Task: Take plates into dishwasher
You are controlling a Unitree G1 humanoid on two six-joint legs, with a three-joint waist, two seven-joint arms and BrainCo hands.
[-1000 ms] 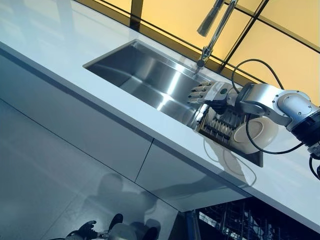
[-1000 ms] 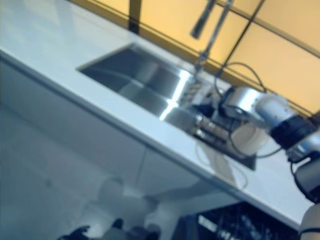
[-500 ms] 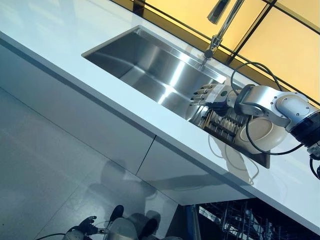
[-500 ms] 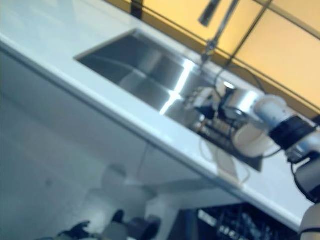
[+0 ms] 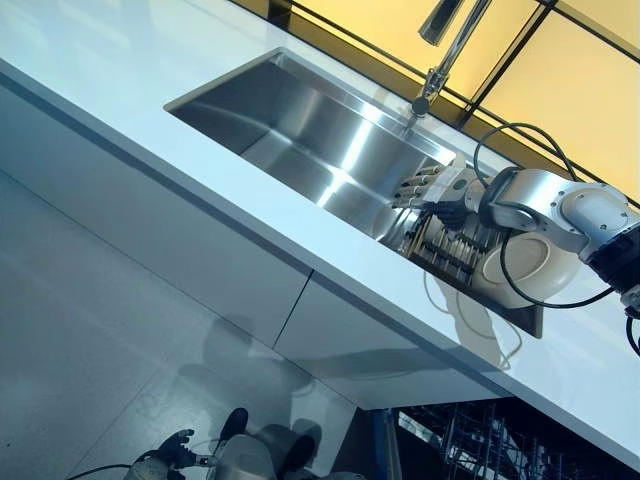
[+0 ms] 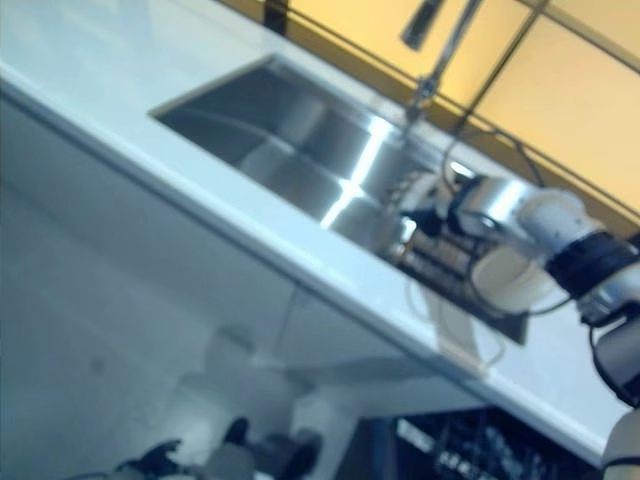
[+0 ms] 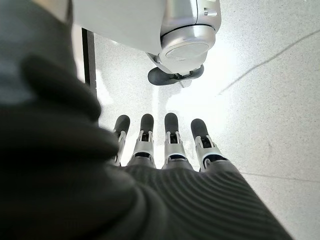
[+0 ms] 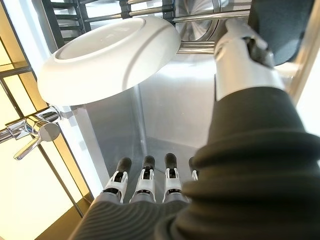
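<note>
Plate (image 8: 110, 55) unheld; right hand (image 5: 432, 188) flat beside it.

The sink (image 5: 300, 130) is shiny smooth metal. The tap (image 5: 447, 45) is shiny metal too. The plate (image 8: 110, 60) looks smooth, white and glossy. The table (image 5: 130, 120) is smooth.

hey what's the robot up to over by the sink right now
The right hand reaches out over the steel sink with straight, open fingers, holding nothing. A white plate leans in the drying rack at the sink's right end, not yet grasped. The left hand hangs open over the floor, idle. The dishwasher rack shows below the counter.
</note>
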